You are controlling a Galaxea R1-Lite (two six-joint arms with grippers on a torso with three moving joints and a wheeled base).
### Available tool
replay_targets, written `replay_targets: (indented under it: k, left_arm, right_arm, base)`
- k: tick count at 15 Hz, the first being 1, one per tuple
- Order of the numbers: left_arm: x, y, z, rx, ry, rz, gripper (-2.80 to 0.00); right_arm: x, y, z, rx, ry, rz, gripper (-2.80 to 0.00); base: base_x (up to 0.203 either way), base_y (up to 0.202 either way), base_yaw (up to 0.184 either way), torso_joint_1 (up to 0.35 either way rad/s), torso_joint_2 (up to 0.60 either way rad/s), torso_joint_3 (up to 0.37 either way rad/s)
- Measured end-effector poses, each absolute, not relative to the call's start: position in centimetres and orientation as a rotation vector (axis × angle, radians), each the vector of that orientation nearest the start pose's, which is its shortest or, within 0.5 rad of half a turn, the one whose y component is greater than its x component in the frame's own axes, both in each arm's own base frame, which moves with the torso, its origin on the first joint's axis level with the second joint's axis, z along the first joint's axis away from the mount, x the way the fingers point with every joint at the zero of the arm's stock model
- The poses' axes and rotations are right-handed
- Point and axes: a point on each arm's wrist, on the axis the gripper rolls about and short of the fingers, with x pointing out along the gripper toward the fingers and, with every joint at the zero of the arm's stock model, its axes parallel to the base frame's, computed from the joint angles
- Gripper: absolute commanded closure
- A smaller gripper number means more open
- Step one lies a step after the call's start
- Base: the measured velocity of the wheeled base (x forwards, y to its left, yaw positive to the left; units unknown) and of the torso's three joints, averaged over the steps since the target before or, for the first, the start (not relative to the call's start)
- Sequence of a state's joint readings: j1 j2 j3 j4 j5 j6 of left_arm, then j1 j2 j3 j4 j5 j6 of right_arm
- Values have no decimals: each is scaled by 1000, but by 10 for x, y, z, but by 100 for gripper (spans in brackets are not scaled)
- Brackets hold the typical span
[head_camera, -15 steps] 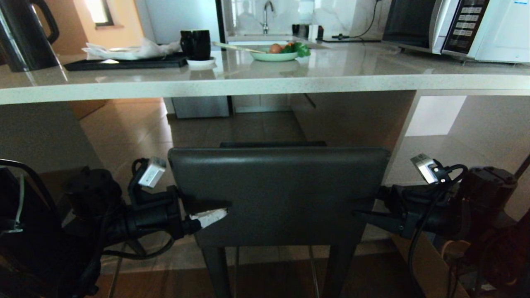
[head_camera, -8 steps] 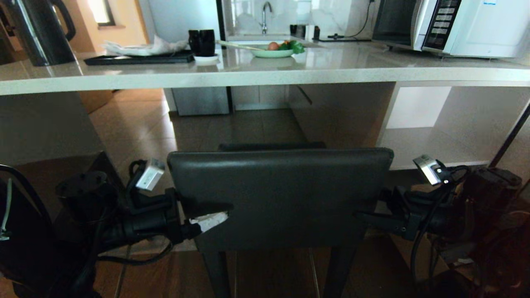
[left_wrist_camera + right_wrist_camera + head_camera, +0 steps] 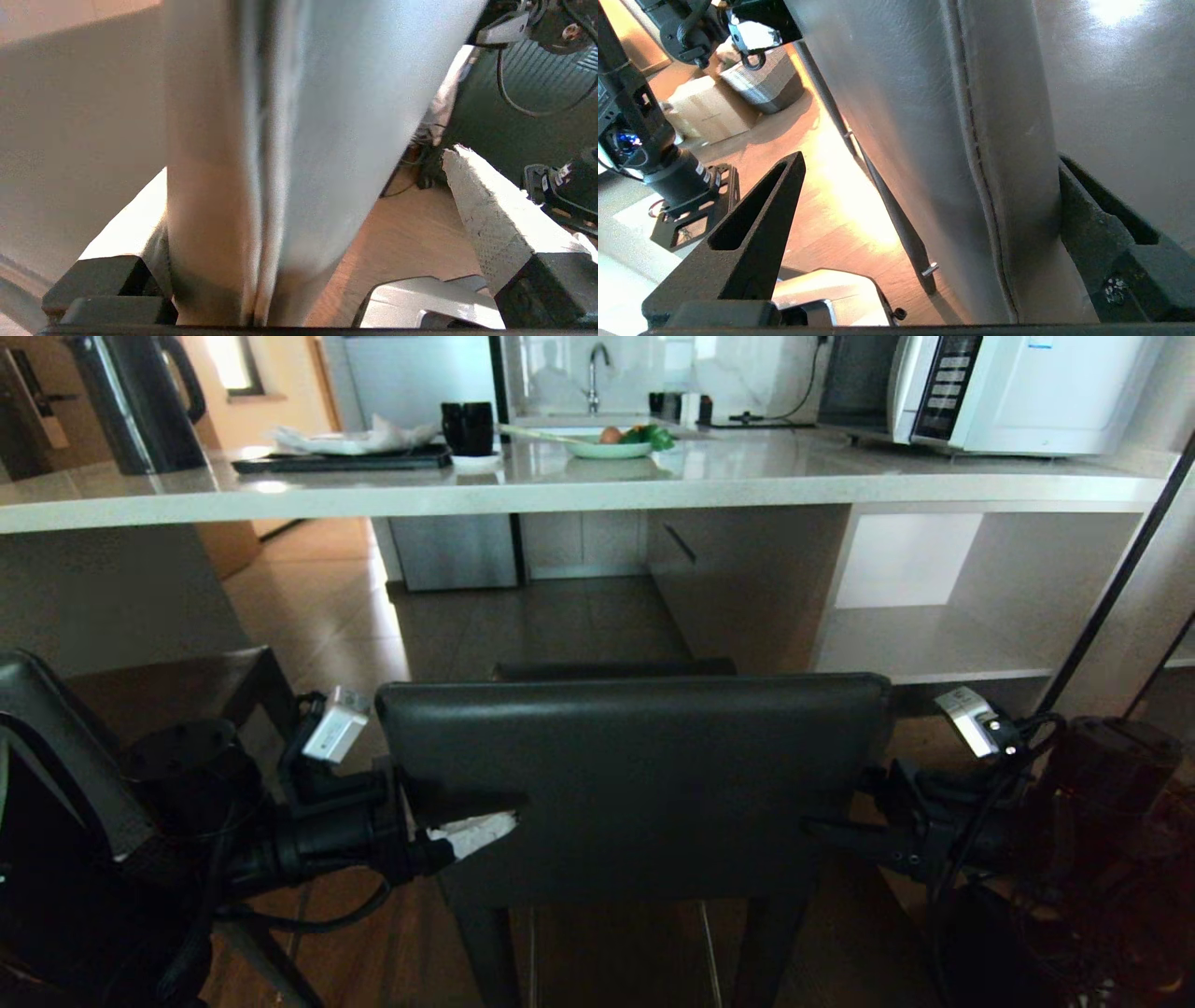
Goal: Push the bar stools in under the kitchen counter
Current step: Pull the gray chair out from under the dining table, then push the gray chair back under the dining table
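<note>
One of the bar stools [image 3: 635, 775] stands right in front of me, its dark-grey backrest filling the middle of the head view and its thin legs [image 3: 485, 943] running down out of frame. My left gripper [image 3: 513, 807] is open and straddles the backrest's left edge [image 3: 280, 140]. My right gripper [image 3: 822, 817] is open and straddles the right edge [image 3: 994, 140], one finger [image 3: 1092, 214] against the leather. The kitchen counter [image 3: 560, 499] is a pale speckled slab a short way beyond the stool. A second dark square seat [image 3: 187, 681] shows at the left.
On the counter stand a black kettle [image 3: 140, 397], a black tray [image 3: 341, 457], a black mug [image 3: 467, 425], a plate of food [image 3: 611, 448] and a microwave [image 3: 1018, 387]. White open shelves [image 3: 934, 616] sit under its right part. A thin dark pole [image 3: 1111, 588] slants at the right.
The whole view has shifted: the counter now looks farther off and higher, with more floor and shelf showing. The stool and both grippers keep their places in the picture, jaws unchanged.
</note>
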State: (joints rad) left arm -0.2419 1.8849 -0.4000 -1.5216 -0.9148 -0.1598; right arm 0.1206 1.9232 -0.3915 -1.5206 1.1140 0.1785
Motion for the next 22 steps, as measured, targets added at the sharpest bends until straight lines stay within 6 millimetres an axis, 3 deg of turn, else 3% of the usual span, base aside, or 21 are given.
replay_targets:
  k: [4, 9, 13, 17, 22]
  left_arm:
    - [269, -79, 123, -128, 42, -1111, -280]
    - [269, -48, 119, -135, 57, -1009, -280]
    - [254, -27, 113, -151, 97, -960, -280]
    - [233, -22, 118, -151, 98, -949, -280]
    - [208, -13, 137, -121, 18, -821, -280]
  right_arm:
    - [272, 50, 110, 159, 115, 1221, -280]
    - [276, 21, 110, 158, 103, 1130, -280]
    - [272, 2, 107, 155, 106, 1084, -280]
    - [259, -14, 106, 155, 112, 1048, -280]
    - [240, -37, 126, 129, 49, 879, -280]
  base:
    - [0, 0, 0, 0, 0, 0]
    - [0, 0, 0, 0, 0, 0]
    - [0, 0, 0, 0, 0, 0]
    - [0, 0, 0, 0, 0, 0]
    - [0, 0, 0, 0, 0, 0]
